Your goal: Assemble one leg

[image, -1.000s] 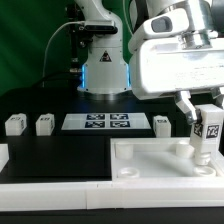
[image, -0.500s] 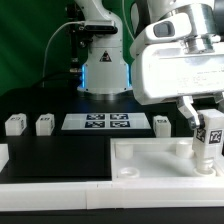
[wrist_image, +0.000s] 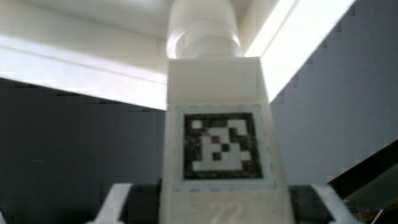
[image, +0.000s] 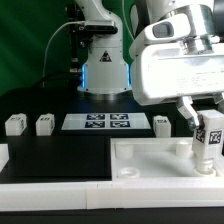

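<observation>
The gripper (image: 206,122) is clamped on the leg (image: 210,142), which stands upright at the lower right of the exterior view, over the white tray-like piece (image: 150,163). Keep the leg vertical. Centre it before lowering slowly. Whether it touches cannot be told.

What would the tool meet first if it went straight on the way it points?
Probably the white tray-like piece: the leg that the tool holds would touch it first, near its corner. Depth is unclear.
</observation>
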### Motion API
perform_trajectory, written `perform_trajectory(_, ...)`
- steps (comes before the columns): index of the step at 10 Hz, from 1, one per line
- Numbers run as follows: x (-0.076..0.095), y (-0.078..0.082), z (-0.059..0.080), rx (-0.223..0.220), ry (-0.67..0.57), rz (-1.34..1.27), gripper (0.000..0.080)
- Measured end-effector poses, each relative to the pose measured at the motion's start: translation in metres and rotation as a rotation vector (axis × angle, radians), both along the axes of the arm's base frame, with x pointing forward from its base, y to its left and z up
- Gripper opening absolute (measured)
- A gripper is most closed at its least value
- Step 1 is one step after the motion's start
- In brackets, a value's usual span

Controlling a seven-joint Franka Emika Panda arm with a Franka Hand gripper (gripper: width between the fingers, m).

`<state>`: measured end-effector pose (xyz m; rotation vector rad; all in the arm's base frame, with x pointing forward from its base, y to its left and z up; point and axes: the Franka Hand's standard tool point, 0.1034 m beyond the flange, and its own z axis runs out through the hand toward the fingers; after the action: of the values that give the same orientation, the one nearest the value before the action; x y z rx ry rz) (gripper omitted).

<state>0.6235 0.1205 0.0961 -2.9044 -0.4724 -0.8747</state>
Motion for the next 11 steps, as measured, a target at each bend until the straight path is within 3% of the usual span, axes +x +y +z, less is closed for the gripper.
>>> perform_trajectory(7,0.0,-0.001,-0.016,-0.001,-0.001,0.002,0.0294)
perform_trajectory(11,0.002,0.0,-0.016,0.005,-0.05,-0.003,0.0294)
